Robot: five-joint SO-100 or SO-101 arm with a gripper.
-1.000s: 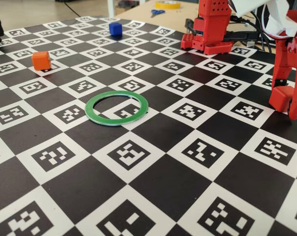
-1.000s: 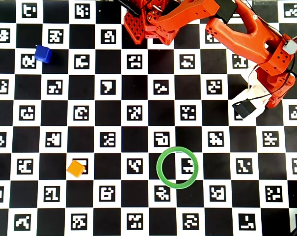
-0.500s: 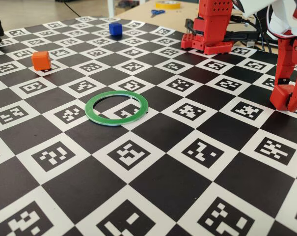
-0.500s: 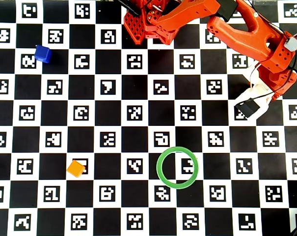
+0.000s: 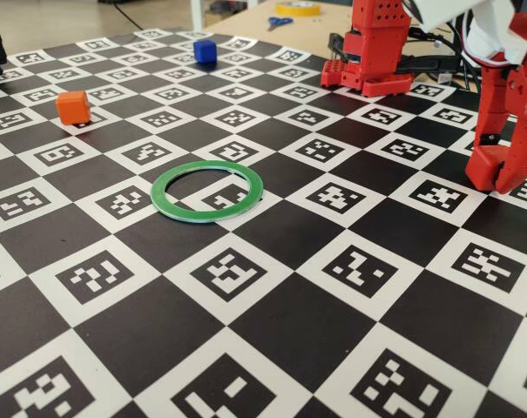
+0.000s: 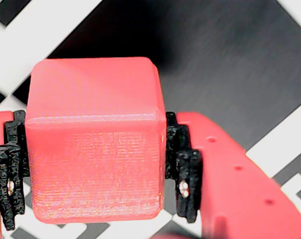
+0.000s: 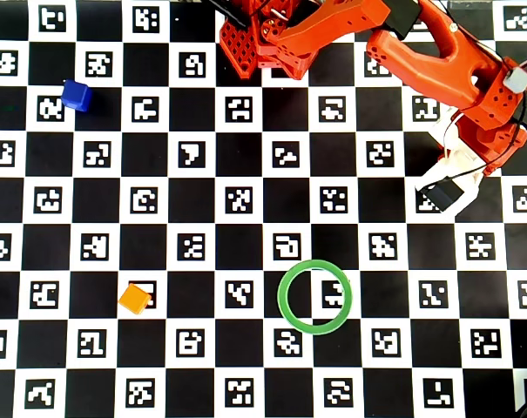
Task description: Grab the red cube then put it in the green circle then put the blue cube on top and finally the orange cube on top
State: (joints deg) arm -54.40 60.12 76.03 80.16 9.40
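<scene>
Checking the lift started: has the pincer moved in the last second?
Yes. In the fixed view the pincer, shut on the red cube, has risen and drifted left, toward the green circle.

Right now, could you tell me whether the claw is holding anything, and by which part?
The claw holds the red cube, its black pads pressed on two opposite side faces.
</scene>
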